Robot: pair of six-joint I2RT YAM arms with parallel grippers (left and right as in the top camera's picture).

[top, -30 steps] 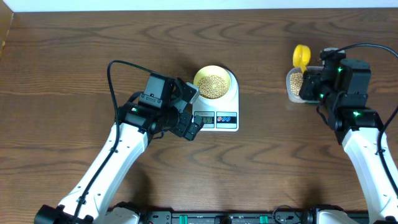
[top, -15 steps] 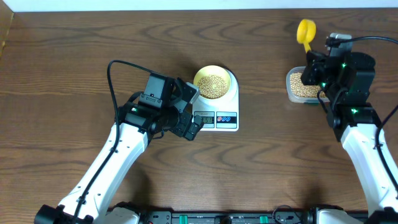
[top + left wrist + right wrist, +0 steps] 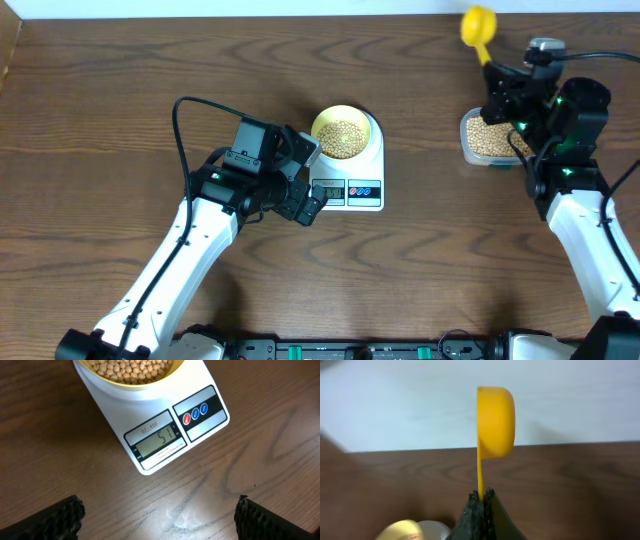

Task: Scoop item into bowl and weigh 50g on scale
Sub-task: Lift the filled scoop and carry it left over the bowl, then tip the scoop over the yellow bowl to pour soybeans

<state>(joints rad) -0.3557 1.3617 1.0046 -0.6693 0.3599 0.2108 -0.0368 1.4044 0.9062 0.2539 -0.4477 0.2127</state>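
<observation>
The pale yellow bowl [image 3: 322,120] stands on the white scale [image 3: 372,190], filled with tan beans [image 3: 341,136]. In the left wrist view the scale [image 3: 202,422] shows 51 on its display, with the bowl [image 3: 112,381] and beans [image 3: 132,366] at the top edge. My left gripper [image 3: 308,178] hangs wide open just left of the scale's front, over bare wood [image 3: 160,520]. My right gripper [image 3: 497,70] is shut on the handle of a yellow scoop [image 3: 477,22], raised above the table. In the right wrist view the gripper [image 3: 481,495] holds the scoop [image 3: 495,420] upright on edge.
A clear plastic tub [image 3: 467,150] holding more beans [image 3: 487,138] sits under the right arm at the right. The table's far edge and a pale wall run just beyond the scoop. The left arm's cable loops over the wood to the left of the scale.
The right gripper has lifted the yellow scoop up and away from the tub toward the table's far edge. The left arm, bowl and scale have not moved.
</observation>
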